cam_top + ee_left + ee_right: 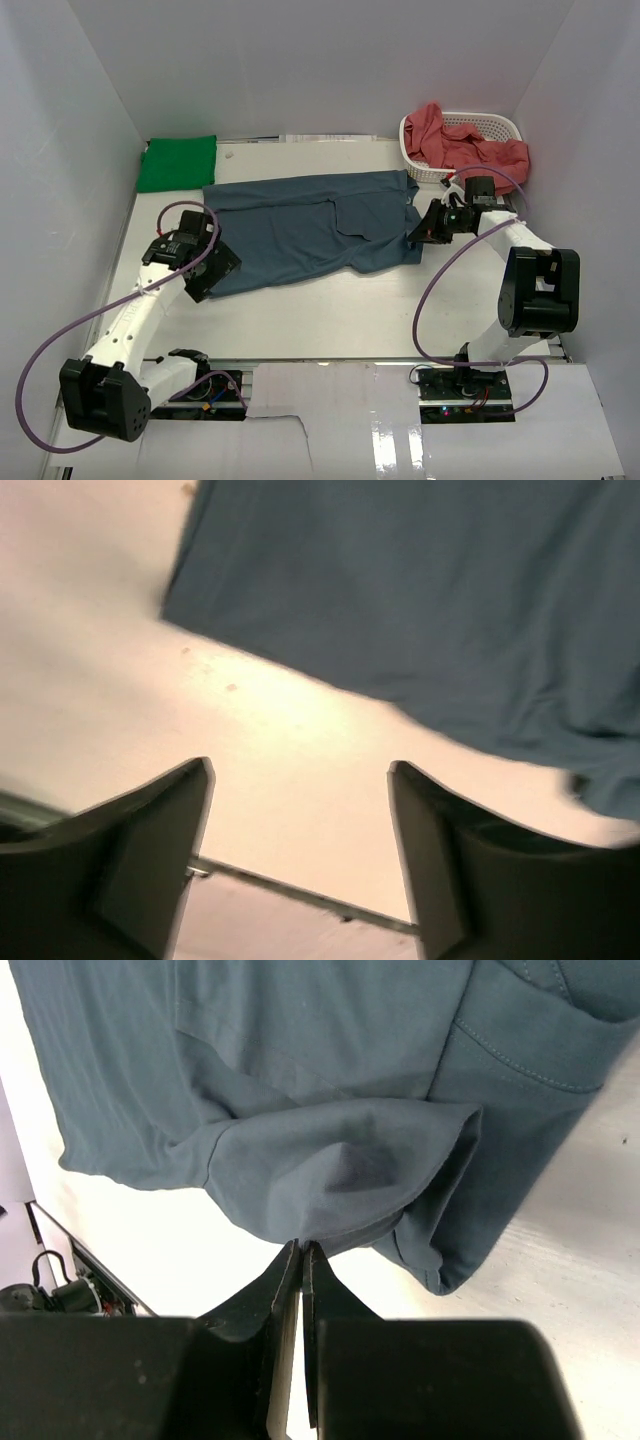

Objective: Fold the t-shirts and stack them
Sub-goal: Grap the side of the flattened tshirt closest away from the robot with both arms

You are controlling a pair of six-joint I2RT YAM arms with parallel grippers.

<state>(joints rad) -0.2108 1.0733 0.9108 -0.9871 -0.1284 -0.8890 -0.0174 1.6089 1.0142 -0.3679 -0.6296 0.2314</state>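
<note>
The left gripper (pixel 300 770) gapes wide and empty over bare table (pixel 330 320), the blue shirt (pixel 300 225) lying just ahead of its fingers. The blue shirt lies spread mid-table, long axis left to right. The right gripper (pixel 302 1250) is pinched tight on its right sleeve fold.

Our left arm (pixel 128 328) and right arm (pixel 512 236) are white links with chunky black joints. A purple cable (pixel 424 300) loops along each. Our fingers (pixel 140 860) are matte black wedges tapering to thin tips.
</note>
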